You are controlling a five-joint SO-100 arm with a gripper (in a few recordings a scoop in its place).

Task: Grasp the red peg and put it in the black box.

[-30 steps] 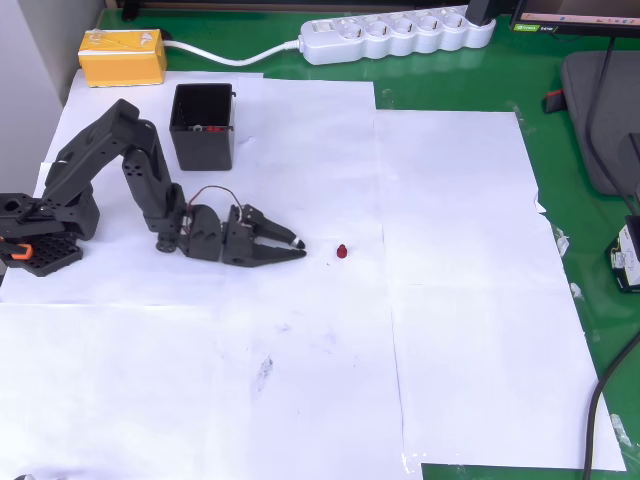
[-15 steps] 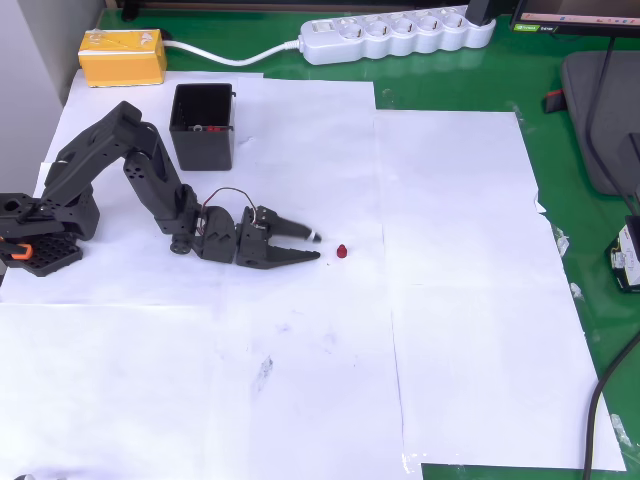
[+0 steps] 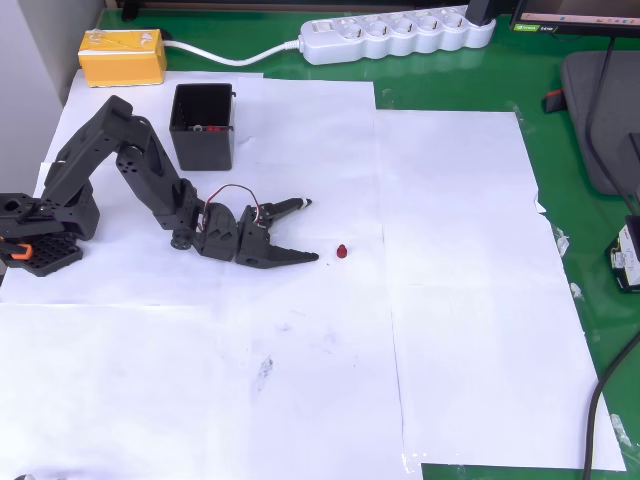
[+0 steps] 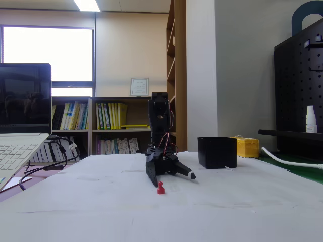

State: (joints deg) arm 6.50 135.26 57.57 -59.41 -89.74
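Gripper [image 3: 310, 230] fingers are spread wide apart in the overhead view, one tip pointing up and to the right and the other lying low toward the red peg; half a second ago they were much closer together, and a second ago nearly closed. Since then the arm has also reached further to the right across the white paper sheets [image 3: 450, 300]. In the fixed view the gripper [image 4: 171, 179] sits low over the paper with its fingers splayed.

Black box [image 3: 203, 125] stands up and to the left of the gripper, behind the arm's elbow, well apart from the fingertips. Inside it something small and red shows against the far wall; what it is cannot be told. In the fixed view the black box [image 4: 217, 152] stands to the right of the gripper.

Red peg [image 3: 342, 251] stands upright on the paper just right of the lower fingertip, not touching it, where it also stood earlier. In the fixed view the red peg [image 4: 161, 188] is just in front of the gripper.
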